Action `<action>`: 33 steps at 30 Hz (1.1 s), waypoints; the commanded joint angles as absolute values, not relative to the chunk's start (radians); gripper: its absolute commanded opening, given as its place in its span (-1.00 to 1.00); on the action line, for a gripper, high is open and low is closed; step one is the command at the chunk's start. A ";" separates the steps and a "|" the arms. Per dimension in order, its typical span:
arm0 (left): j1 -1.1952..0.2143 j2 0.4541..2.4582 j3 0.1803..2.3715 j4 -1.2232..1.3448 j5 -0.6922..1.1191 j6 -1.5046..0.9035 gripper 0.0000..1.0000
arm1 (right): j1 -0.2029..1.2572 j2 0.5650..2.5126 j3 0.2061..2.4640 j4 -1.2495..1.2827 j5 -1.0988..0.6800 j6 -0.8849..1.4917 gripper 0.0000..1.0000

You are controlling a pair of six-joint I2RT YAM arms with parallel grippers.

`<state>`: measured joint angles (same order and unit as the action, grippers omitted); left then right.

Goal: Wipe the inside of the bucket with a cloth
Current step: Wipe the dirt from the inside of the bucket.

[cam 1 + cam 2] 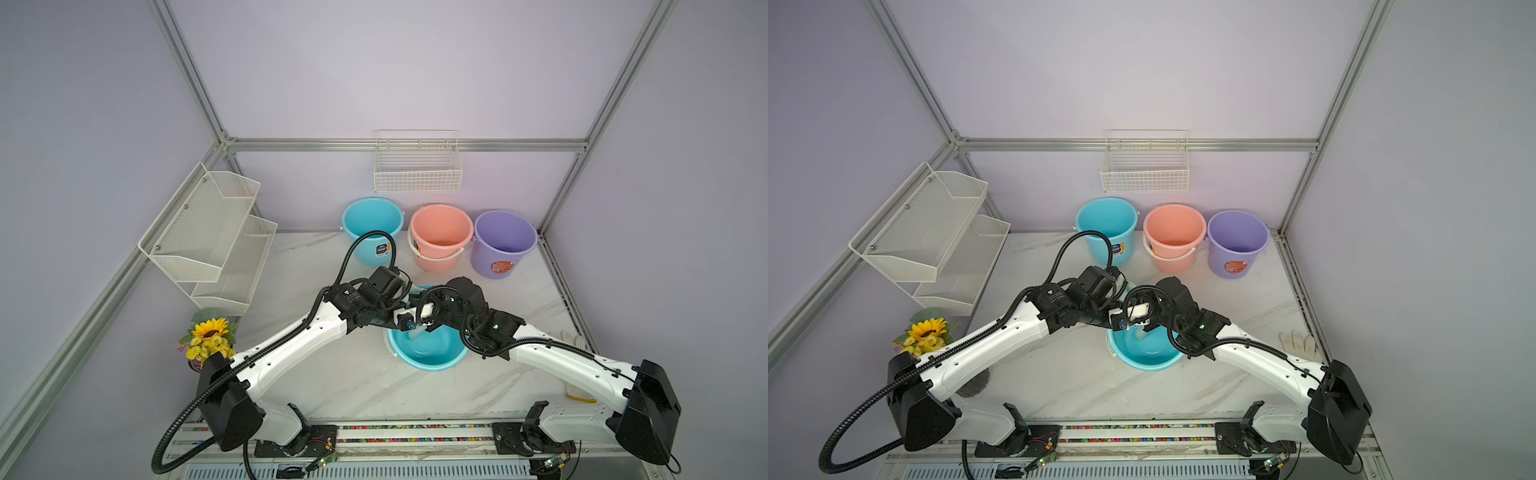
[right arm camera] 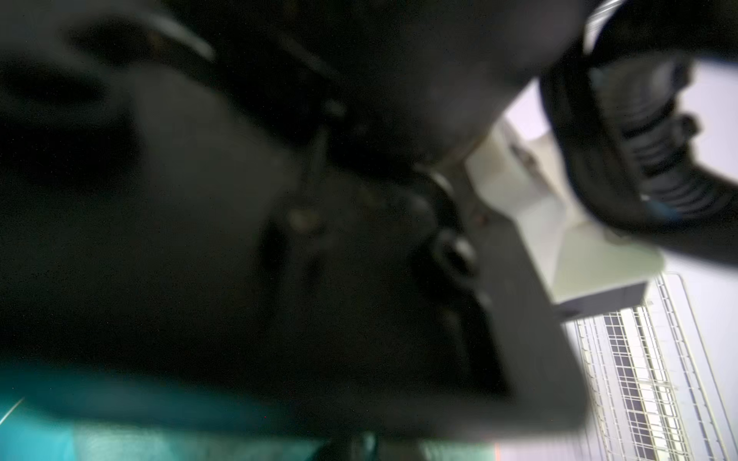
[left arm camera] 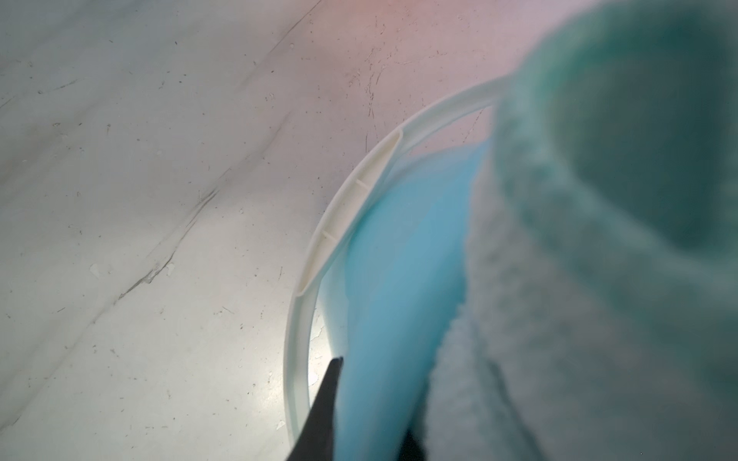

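Observation:
A light-blue bucket (image 1: 430,357) (image 1: 1148,357) with a white handle (image 3: 343,207) lies tilted at the table's middle, its mouth toward the front. My left gripper (image 3: 373,399) (image 1: 405,323) is shut on the bucket's wall (image 3: 399,279) at the rim, one dark finger outside and one inside. The pale mint-green terry cloth (image 3: 579,279) (image 1: 417,333) hangs just inside the mouth. My right gripper (image 1: 431,328) reaches into the bucket from the right, shut on the cloth; its jaws are blurred and dark in the right wrist view, with mint cloth (image 2: 159,443) at them.
Three upright buckets stand at the back: blue (image 1: 372,226), pink (image 1: 440,232), purple (image 1: 505,241). A wire basket (image 1: 417,166) hangs on the back wall, a mesh shelf (image 1: 216,237) on the left. Sunflowers (image 1: 210,336) stand front left. A white glove (image 1: 1300,343) lies at the right edge.

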<state>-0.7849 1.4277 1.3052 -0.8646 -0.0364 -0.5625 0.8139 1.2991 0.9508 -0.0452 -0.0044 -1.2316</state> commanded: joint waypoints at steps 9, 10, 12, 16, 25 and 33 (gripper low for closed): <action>-0.799 1.437 1.345 -0.779 0.015 -0.561 -1.00 | 0.818 1.256 0.924 -0.084 0.328 -1.390 -1.00; -0.798 1.438 1.345 -0.780 0.015 -0.561 -1.00 | 0.819 1.239 0.924 -0.113 0.338 -1.392 -1.00; -0.798 1.438 1.343 -0.779 0.015 -0.563 -1.00 | 0.819 1.208 0.924 -0.154 0.353 -1.390 -1.00; -0.797 1.437 1.342 -0.778 0.014 -0.563 -1.00 | 0.818 1.146 0.919 -0.259 0.376 -1.385 -1.00; -0.799 1.427 1.342 -0.778 0.006 -0.568 -1.00 | 0.832 1.055 0.967 -0.550 0.329 -1.354 -1.00; -0.798 1.422 1.351 -0.780 -0.003 -0.571 -1.00 | 0.885 1.075 1.116 -0.927 0.175 -1.227 -1.00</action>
